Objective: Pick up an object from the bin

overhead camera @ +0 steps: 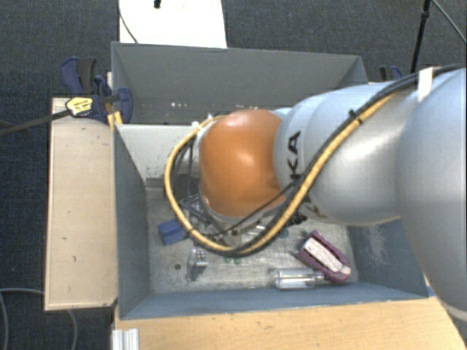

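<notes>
Orange wrist cover point(237, 162) sits low in the bin point(135, 217), hiding the jaws; spread or closed, cannot tell. Step, as I judge it: the reach, nothing seen held. Blue block point(171, 232) lies just beside the jaws, view-left; metal bit point(195, 265) near; clear tube point(295, 278) and purple piece point(323, 257) well apart. Next calls for centring on one thing, then closing.

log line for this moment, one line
arm down in bin, centre | nearest: blue piece, grey metal bit | also: purple case, clear tube
</notes>
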Controlling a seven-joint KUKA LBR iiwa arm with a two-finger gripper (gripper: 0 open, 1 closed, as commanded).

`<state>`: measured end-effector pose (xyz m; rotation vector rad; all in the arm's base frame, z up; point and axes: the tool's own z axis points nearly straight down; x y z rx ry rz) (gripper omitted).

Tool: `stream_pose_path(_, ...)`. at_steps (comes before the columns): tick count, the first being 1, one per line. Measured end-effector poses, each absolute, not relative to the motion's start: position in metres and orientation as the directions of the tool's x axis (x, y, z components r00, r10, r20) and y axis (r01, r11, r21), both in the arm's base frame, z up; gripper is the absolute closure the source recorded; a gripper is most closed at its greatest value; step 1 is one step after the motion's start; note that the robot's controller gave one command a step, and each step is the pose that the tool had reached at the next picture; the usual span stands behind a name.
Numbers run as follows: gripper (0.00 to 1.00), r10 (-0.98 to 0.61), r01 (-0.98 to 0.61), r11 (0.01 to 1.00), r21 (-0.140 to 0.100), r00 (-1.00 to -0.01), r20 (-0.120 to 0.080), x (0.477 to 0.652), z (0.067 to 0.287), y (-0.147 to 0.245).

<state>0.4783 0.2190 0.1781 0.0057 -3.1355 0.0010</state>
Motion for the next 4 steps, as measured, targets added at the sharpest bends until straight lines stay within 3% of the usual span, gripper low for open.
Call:
stream_pose_path(1,0.0,-0.072,-0.072,0.997,0.003,-0.997,-0.006,0.557,0.069,0.235)
stream_pose_path(2,1.0,-0.066,-0.066,0.998,0.004,-0.998,-0.006,0.556,0.072,0.235)
stream_pose_path(3,1.0,-0.273,-0.273,0.962,0.0,-0.962,-0.01,0.548,0.22,0.214)
stream_pose_path(4,1.0,-0.268,-0.268,0.963,0.001,-0.963,-0.002,0.547,0.215,0.214)
